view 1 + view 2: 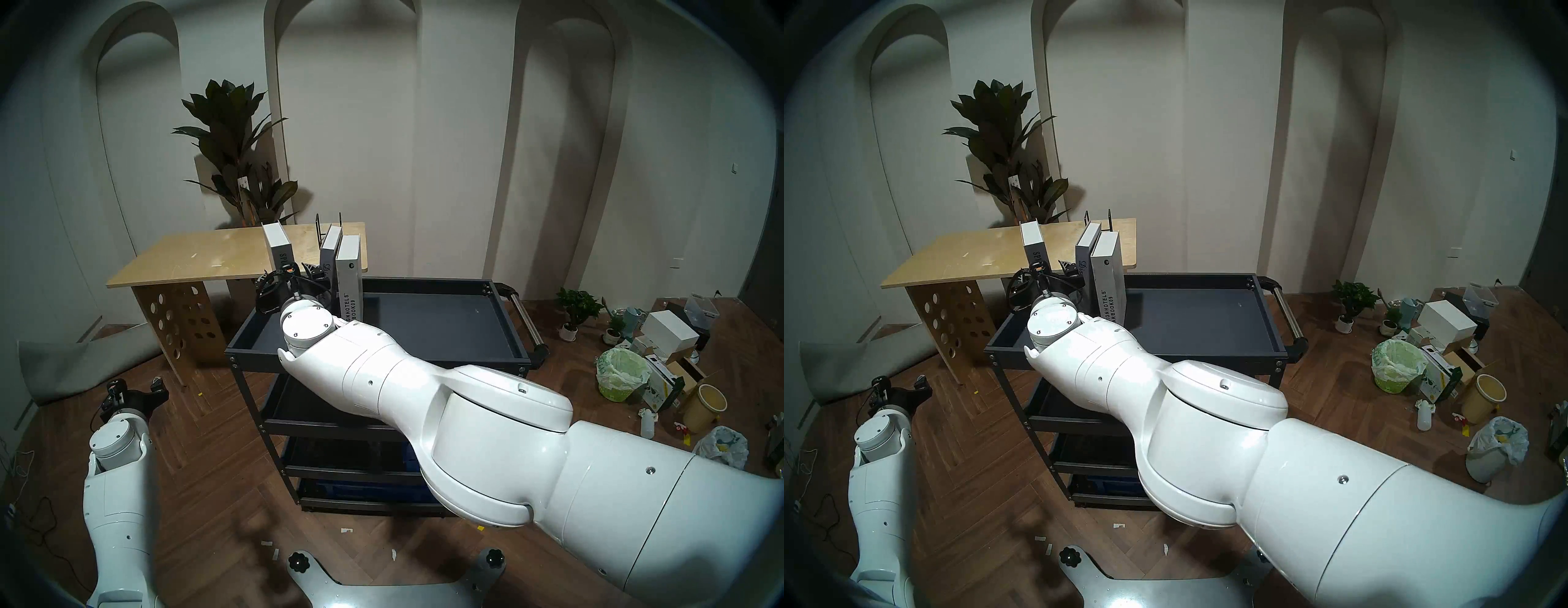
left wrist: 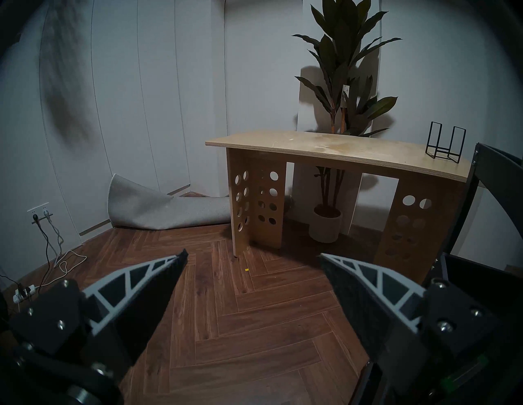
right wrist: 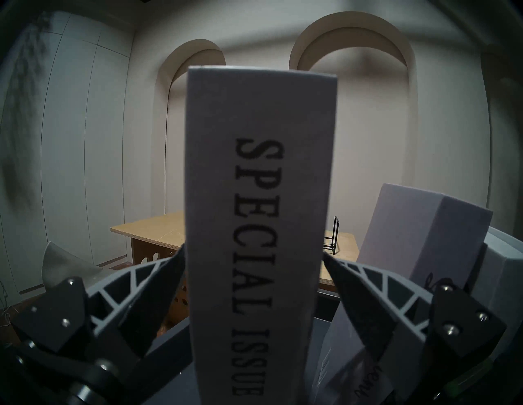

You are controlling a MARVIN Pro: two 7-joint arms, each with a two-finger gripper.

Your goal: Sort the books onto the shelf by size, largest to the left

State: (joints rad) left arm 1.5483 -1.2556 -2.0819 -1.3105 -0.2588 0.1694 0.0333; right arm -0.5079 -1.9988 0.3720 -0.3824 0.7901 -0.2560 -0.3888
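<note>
Three grey books stand upright at the left end of the shelf, the dark-grey top tray of the cart. "SPECIAL ISSUE" stands alone at the far left. A gap to its right, thin "Discontent" leans against "DESIGNHOTELS YEARBOOK09". My right gripper is open, with its fingers on either side of the spine of "SPECIAL ISSUE", which fills the gap between them. The book's foot is hidden. My left gripper is open and empty, at about table height left of the cart.
A plywood table stands just behind the cart, with a small black wire rack on it. The cart handle sticks out on the right. Boxes, bins and potted plants litter the floor at the far right.
</note>
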